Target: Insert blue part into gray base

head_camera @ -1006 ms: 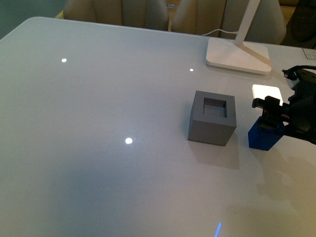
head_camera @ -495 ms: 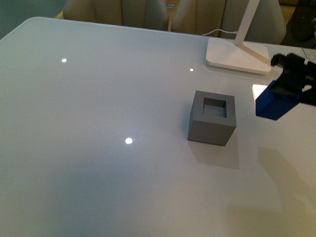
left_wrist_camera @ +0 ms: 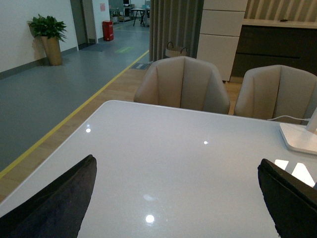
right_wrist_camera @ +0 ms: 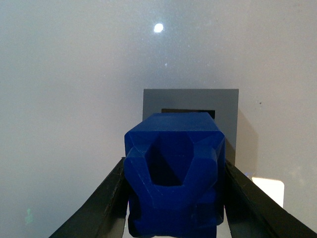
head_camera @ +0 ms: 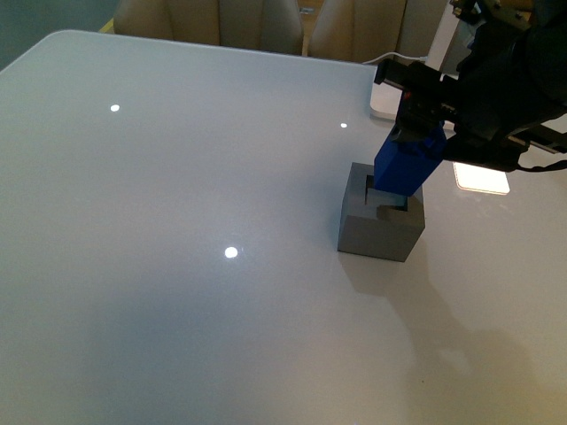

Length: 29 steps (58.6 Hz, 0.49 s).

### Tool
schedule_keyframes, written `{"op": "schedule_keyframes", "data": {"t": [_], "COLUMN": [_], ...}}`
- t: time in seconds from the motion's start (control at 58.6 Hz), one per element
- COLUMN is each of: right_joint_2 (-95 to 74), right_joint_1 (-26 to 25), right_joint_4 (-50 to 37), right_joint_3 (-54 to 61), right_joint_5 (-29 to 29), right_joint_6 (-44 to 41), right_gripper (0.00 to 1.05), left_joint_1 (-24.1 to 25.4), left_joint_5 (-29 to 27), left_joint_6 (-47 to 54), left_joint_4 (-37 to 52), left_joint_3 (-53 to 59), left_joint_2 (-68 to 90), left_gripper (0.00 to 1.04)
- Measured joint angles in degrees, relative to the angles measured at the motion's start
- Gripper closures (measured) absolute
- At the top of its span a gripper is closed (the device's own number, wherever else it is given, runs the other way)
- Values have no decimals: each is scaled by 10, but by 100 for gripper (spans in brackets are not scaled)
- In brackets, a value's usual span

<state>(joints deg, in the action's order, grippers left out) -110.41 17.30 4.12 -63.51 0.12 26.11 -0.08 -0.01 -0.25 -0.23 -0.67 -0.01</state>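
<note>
My right gripper (head_camera: 416,133) holds the blue part (head_camera: 406,166), jaws clamped on its sides, tilted over the gray base (head_camera: 376,232) on the white surface (head_camera: 177,266). Its lower end hangs at the recess mouth; I judge it needs straightening, then lowering.

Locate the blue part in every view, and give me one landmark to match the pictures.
Front view: blue part right of centre, over the gray base.
Left wrist view: not in it.
Right wrist view: low centre, between the right arm's fingers, gray base behind it.
Shared landmark: the glossy white table, seen in all three views.
</note>
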Motion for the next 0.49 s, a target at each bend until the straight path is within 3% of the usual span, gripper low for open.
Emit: {"op": "schedule_keyframes", "data": {"t": [0.495], "right_joint_2": [-49], "right_joint_1": [6], "right_joint_4": [1], "right_joint_3": [-30], "right_joint_5": [3], "right_joint_6": [11], "right_gripper": [60], "left_joint_1": [0], "left_joint_5": [0], "left_joint_6": [0], "left_joint_4": [0], "left_joint_3": [0], "left_joint_2": [0], "left_gripper": [7]}}
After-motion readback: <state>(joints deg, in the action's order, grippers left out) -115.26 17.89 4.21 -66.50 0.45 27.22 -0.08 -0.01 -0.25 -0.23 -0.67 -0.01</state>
